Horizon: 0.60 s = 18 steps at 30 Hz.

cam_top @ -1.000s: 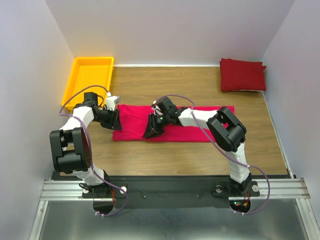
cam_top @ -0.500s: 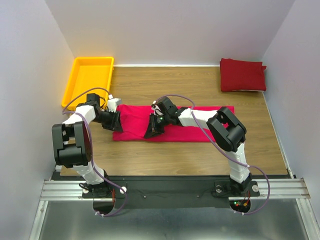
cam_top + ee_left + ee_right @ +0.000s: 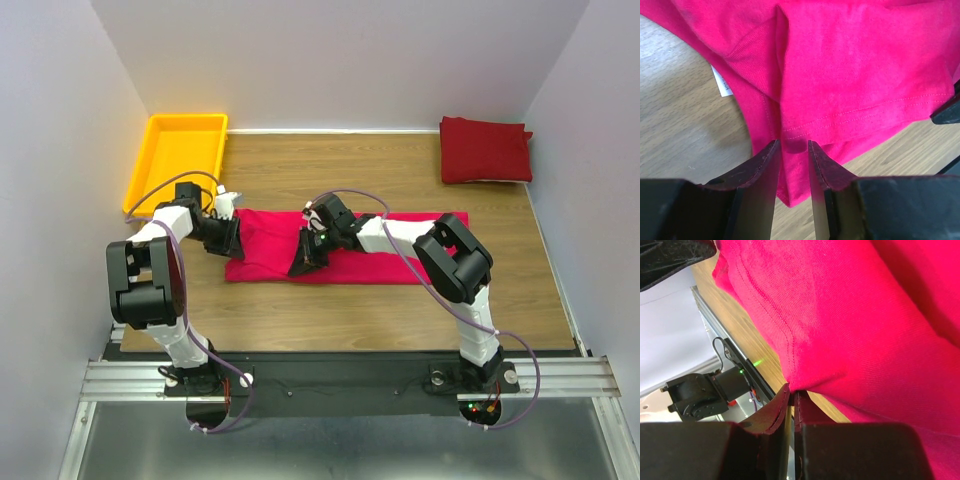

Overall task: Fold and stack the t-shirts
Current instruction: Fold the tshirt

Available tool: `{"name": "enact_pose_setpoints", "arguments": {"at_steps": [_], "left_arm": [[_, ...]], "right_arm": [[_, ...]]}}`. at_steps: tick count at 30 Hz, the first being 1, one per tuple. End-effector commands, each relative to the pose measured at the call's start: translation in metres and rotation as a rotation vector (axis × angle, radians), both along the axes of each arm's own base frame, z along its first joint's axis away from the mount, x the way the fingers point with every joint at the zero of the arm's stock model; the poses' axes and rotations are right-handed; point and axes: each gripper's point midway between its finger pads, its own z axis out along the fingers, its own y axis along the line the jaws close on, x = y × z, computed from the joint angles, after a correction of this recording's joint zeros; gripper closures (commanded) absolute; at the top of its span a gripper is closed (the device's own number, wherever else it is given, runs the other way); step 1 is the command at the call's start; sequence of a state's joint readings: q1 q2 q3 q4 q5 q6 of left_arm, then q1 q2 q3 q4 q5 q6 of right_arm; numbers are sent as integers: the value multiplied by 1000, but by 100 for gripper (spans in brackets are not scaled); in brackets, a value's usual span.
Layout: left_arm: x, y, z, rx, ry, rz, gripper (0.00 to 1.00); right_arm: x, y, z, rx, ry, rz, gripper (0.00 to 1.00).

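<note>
Magenta cloth is between our closing left fingers [image 3: 762,170] at the left hem, and pinched in our nearly closed right fingers [image 3: 772,412] at the near edge. The magenta t-shirt [image 3: 380,255] lies as a band on the counter [image 3: 400,180], and the crimson t-shirt [image 3: 485,150] lies folded at the far right. We should lift both grips evenly, with the hem taut.

magenta t-shirt [image 3: 865,75] is soft matt cloth, table [image 3: 350,170] matt grained wood, tray [image 3: 180,160] smooth yellow plastic.
</note>
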<state>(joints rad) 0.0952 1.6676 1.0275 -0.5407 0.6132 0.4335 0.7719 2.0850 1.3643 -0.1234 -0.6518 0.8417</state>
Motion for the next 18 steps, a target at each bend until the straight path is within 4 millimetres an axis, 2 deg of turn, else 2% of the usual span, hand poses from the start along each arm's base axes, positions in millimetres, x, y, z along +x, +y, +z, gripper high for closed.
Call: {"name": "enact_pose_setpoints", "arguments": {"at_steps": [1, 9, 18], "left_arm": [[9, 0, 9, 10, -22, 9, 60], [2, -9, 4, -3, 5, -26, 64], [16, -11, 20, -19, -20, -22, 100]], "right_arm": [[14, 10, 32, 79, -72, 7, 96], [18, 8, 34, 83, -73, 2, 96], [29, 2, 39, 93, -78, -20, 99]]}}
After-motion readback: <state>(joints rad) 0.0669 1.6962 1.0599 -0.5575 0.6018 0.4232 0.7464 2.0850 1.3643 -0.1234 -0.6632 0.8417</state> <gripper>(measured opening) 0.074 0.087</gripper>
